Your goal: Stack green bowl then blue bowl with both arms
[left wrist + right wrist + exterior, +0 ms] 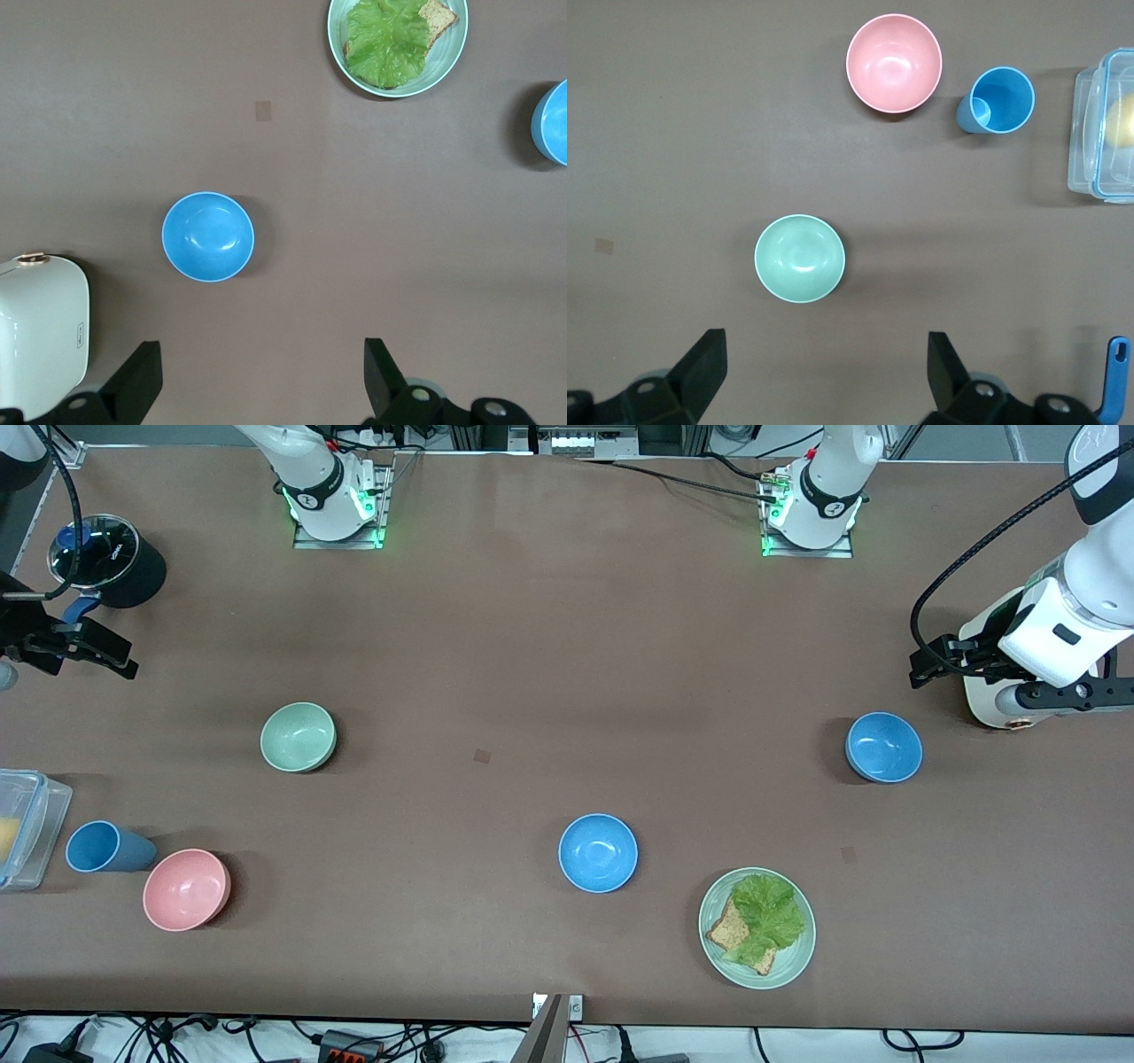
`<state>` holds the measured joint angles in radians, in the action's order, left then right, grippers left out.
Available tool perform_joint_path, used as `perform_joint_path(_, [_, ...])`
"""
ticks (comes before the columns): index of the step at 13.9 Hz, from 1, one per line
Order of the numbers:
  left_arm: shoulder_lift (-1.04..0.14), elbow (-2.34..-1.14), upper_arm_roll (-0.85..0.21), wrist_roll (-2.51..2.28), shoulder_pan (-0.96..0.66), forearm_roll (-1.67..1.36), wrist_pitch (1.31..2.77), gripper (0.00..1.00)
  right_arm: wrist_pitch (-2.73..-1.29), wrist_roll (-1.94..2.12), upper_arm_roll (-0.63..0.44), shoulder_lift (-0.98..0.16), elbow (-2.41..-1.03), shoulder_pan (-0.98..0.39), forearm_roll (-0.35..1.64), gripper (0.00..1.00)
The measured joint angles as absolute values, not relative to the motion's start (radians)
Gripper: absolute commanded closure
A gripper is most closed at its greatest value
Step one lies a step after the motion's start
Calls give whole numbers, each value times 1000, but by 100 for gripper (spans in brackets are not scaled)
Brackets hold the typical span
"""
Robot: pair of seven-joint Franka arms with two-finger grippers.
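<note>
The pale green bowl [299, 736] [800, 258] sits upright and empty toward the right arm's end of the table. One blue bowl [884, 747] [208, 236] stands toward the left arm's end. A look-alike blue bowl [598, 852] [554, 122] is mid-table, nearer to the front camera. My right gripper [120, 657] [827, 367] hovers open over bare table, apart from the green bowl. My left gripper [926, 666] [263, 372] hangs open over the table, apart from the blue bowl close to it. Neither holds anything.
A pink bowl [187, 888], a blue cup [104, 847] and a clear lidded container [27, 828] cluster at the right arm's end. A plate [716, 948] carries lettuce and toast. A black pot [111, 558] and a white appliance [997, 700] stand at the table's ends.
</note>
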<state>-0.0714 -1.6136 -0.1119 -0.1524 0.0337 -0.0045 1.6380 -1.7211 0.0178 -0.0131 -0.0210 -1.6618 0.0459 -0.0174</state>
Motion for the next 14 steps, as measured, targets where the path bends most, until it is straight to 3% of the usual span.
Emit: perform_joint_path(14, [-71, -1614, -112, -152, 33, -4, 1638, 0, -1710, 18, -13, -35, -1665, 45, -17, 0])
